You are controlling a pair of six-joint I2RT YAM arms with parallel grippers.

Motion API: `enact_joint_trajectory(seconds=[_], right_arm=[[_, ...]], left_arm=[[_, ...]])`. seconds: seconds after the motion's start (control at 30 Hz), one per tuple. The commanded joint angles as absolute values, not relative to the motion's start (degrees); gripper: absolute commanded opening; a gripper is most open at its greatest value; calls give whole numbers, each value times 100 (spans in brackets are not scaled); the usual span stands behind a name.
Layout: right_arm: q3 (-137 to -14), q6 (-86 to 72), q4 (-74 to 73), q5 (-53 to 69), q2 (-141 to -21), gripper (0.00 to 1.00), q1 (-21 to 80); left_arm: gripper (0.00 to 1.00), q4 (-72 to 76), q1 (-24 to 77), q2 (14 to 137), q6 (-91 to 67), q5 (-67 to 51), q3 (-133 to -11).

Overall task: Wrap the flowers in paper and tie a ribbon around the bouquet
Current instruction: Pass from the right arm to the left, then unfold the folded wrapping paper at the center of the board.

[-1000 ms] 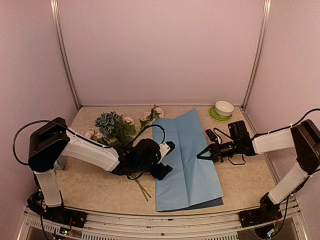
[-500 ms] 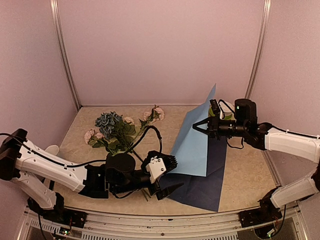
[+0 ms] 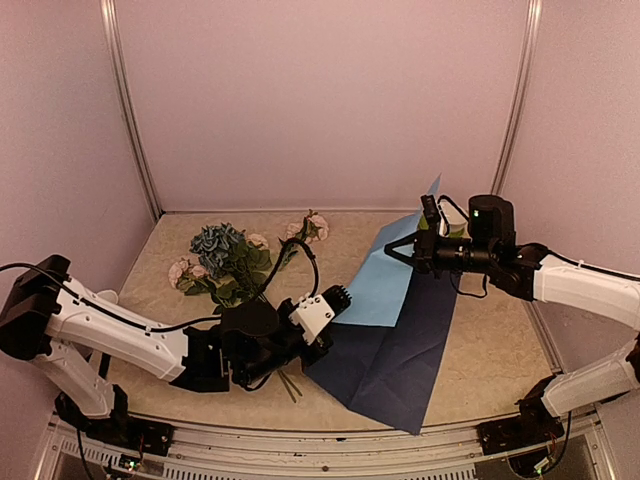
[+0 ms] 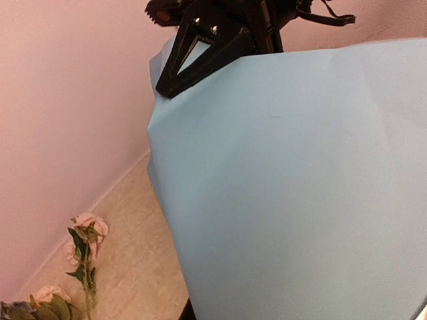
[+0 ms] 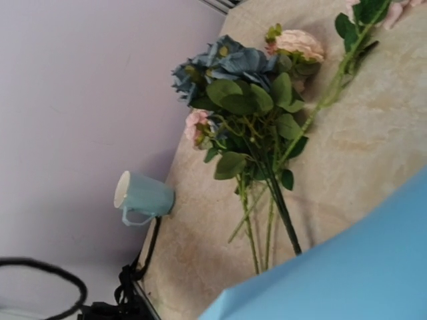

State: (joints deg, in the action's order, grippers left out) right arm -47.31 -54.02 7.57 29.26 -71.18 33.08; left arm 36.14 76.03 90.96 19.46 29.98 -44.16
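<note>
Nothing legible in any view: no lettering, label, brand mark, number or sign, not even on the paper [image 4: 300, 200] right in front of the left wrist camera.

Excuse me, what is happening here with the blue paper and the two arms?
The right fingers pinch the paper by its edge and hold it up, so its dark underside shows. The left fingers sit at its left edge; whether they grip it is unclear. The flowers lie unwrapped on the table.
</note>
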Motion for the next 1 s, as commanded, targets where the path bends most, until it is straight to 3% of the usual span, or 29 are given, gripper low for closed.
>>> enact_joint_trajectory(seconds=[0.0, 0.13, 0.2, 0.33, 0.47, 0.83, 0.97], right_arm=[[-5004, -5093, 418, 2771, -6938, 3, 3376], [-5355, -4346, -294, 2486, -6905, 45, 3315], [-5546, -3917, -847, 2229, -6885, 60, 3180], [-5616, -3350, -1489, 2118, -6704, 69, 2632], [-5500, -2972, -1708, 2370, -6493, 74, 2105], [-5245, -2182, -2296, 1875, -6973, 76, 1850], [-5219, -1764, -2500, 1125, -7605, 88, 1371]], left_arm=[[0, 4180, 7397, 8669, 1010, 2380, -4180], [0, 4210, 6981, 8364, -508, 2088, -3874], [0, 4434, 6722, 8171, -1352, 2093, -3483], [0, 5209, 6271, 7834, -2731, 2045, -2666], [0, 4953, 5777, 7906, -3857, 2168, -2386], [0, 5413, 5111, 8226, -5647, 2266, -1649], [0, 5276, 5098, 8285, -5642, 2238, -1687]])
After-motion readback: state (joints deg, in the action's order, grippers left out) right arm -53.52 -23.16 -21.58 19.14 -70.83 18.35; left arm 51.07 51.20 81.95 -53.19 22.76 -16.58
